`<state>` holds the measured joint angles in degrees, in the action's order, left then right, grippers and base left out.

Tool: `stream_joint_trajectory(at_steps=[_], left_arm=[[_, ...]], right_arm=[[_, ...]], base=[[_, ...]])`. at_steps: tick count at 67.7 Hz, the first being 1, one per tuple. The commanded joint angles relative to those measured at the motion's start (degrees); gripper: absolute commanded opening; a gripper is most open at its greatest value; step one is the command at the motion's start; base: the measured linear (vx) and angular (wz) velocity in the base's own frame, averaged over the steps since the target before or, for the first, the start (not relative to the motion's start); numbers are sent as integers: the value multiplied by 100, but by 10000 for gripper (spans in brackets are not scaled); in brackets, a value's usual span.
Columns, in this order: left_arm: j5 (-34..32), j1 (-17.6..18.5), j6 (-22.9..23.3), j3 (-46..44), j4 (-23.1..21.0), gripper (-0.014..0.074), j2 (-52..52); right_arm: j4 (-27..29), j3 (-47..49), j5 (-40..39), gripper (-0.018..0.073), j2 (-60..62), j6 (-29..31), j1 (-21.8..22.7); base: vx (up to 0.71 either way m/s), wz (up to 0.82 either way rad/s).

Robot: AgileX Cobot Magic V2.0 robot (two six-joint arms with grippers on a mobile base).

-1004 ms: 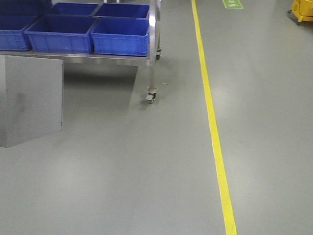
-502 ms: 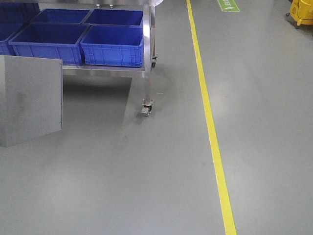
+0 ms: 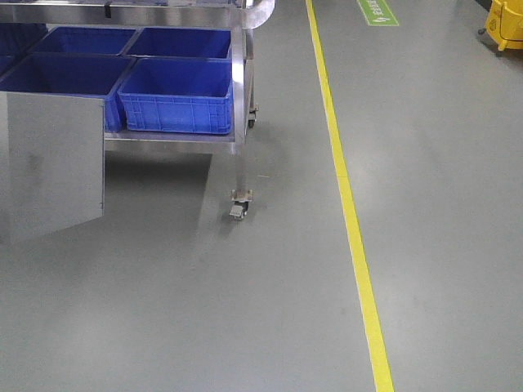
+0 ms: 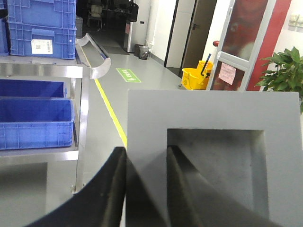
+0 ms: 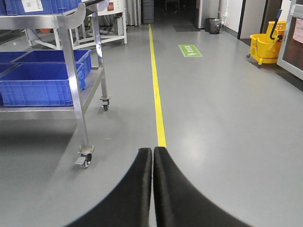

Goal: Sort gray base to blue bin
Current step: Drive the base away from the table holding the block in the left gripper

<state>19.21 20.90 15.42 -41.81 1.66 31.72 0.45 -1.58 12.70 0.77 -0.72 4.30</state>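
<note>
The gray base [image 4: 213, 109] fills the left wrist view, its square recess facing the camera. My left gripper [image 4: 146, 151] is shut on the base's left wall, with one finger outside and one inside the recess. The base also shows at the left edge of the front view [image 3: 49, 163]. Several blue bins stand on the lower shelf of a steel cart; the nearest [image 3: 176, 102] is at the cart's right end. It also shows in the right wrist view [image 5: 42, 82]. My right gripper [image 5: 153, 150] is shut and empty above the floor.
The steel cart [image 3: 237, 90] stands on caster wheels [image 3: 239, 209] at the upper left. A yellow floor line [image 3: 351, 229] runs along its right side. A yellow mop bucket [image 5: 265, 45] stands far right by a door. More blue crates [image 4: 40, 26] sit on the cart's top.
The cart and its bins have shifted down and to the left in the front view and look nearer. The gray base keeps its place at the left edge.
</note>
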Motion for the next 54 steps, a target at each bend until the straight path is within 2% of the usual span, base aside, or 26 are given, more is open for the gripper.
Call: stream_joint_trajectory(at_steps=[1,26,54], left_arm=[[-638,5,31,-171,-25,4,-5],[-638,5,31,-171,-25,4,7],[-638,5,31,-171,-25,4,7]], right_arm=[[-45,-12,-429,-5,50,72,28],[-45,-12,-429,-5,50,72,28],[-45,-12,-429,-5,50,72,28]], base=[[37,-4],[32,18],[21,73]])
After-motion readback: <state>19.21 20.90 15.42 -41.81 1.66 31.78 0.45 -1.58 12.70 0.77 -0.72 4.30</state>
